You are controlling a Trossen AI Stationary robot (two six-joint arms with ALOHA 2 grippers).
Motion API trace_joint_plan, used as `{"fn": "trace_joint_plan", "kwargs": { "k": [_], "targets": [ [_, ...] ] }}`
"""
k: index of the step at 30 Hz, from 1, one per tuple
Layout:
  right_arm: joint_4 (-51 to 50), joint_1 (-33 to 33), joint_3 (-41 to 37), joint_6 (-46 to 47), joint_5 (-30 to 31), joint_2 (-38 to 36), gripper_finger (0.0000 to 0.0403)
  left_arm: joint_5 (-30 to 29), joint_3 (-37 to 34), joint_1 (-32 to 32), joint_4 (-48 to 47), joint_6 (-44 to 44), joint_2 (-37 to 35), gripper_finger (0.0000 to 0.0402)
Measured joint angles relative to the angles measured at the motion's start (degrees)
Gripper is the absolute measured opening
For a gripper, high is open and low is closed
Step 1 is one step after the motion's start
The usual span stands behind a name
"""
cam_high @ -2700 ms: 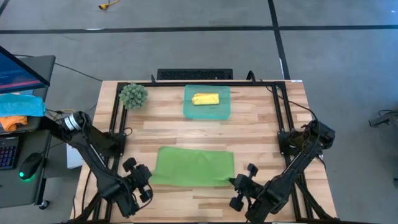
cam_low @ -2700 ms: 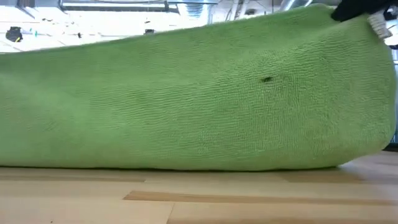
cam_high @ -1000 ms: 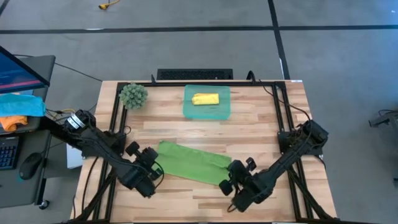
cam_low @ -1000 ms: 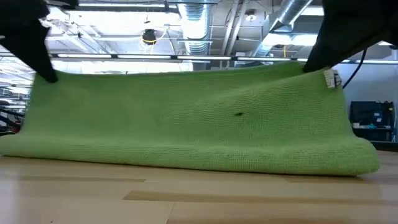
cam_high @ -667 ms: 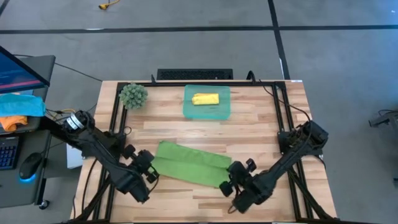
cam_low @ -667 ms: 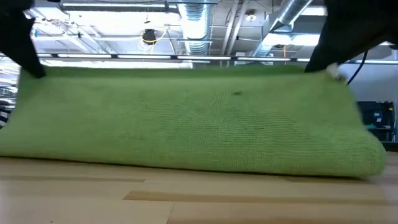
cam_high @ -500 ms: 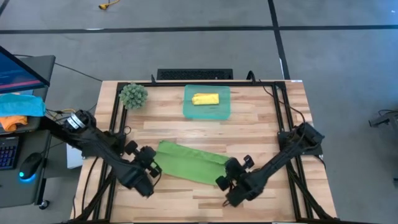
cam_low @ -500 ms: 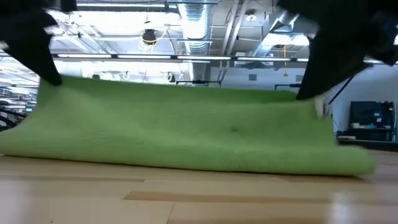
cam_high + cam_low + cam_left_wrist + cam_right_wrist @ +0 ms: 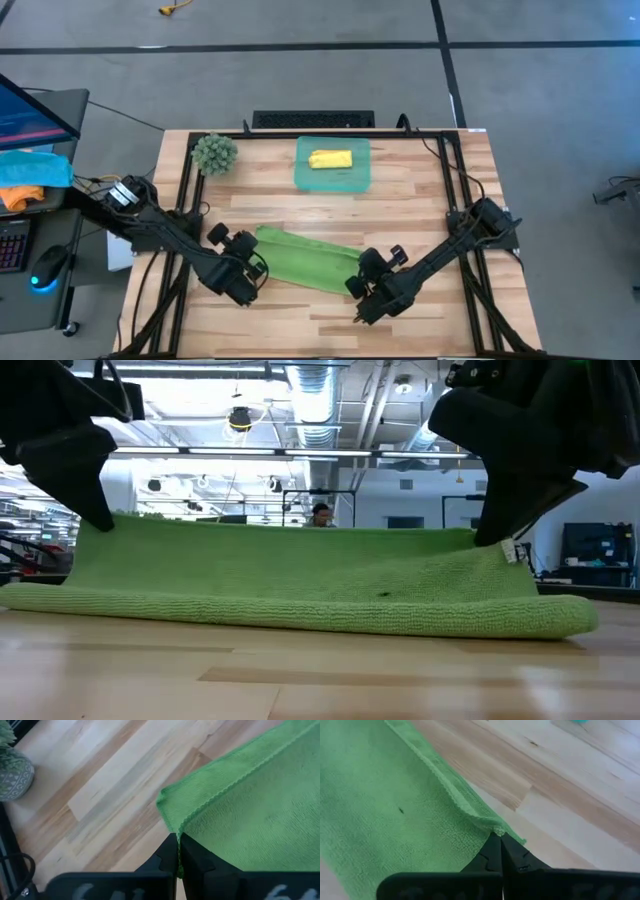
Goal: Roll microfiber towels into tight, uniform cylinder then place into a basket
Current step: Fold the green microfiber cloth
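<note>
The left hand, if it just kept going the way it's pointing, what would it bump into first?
The left hand is shut on a corner of the green towel, so the towel is already against it. Past that there is only bare table; the potted green plant sits off to one side, probably missed.

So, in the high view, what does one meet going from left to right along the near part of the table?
Left hand → folded light green microfiber towel → right hand.
</note>
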Motion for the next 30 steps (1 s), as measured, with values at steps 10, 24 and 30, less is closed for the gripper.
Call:
{"fn": "trace_joint_plan", "kwargs": {
  "k": [10, 24, 30],
  "targets": [
    [0.4, -1.7, 0.0, -1.5, -0.1, 0.0, 0.0007, 0.0, 0.0, 1.3, 0.3, 1.9, 0.0, 0.0000],
    [0.8, -1.9, 0.0, -1.5, -0.2, 0.0, 0.0077, 0.4, 0.0, 1.7, 1.3, 5.0, 0.0, 0.0041],
    [0.6, -1.9, 0.0, -1.5, -0.2, 0.0, 0.0103, 0.2, 0.0, 1.7, 2.0, 7.8, 0.0, 0.0098]
  ]
}}
